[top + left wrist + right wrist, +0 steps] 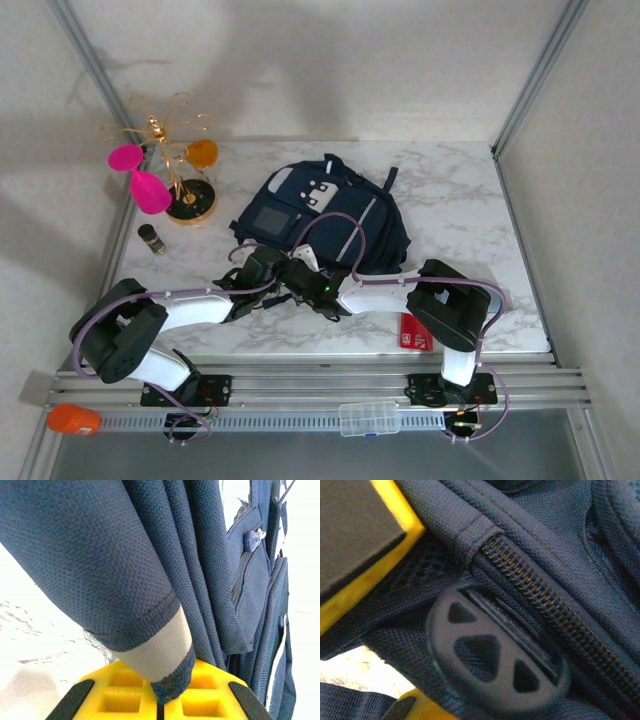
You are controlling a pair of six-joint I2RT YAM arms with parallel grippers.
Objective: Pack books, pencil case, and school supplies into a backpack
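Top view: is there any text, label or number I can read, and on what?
No text can be read.
Red item: white marks, too small to read.
Backpack: white patches, no legible print.
Wrist views: plain fabric, zip and buckle, no lettering.

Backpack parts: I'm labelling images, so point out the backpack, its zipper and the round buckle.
backpack [385, 240], top external view, right side fabric.
zipper [535, 592], right wrist view, middle of the teeth.
round buckle [487, 692], right wrist view, lower rim.
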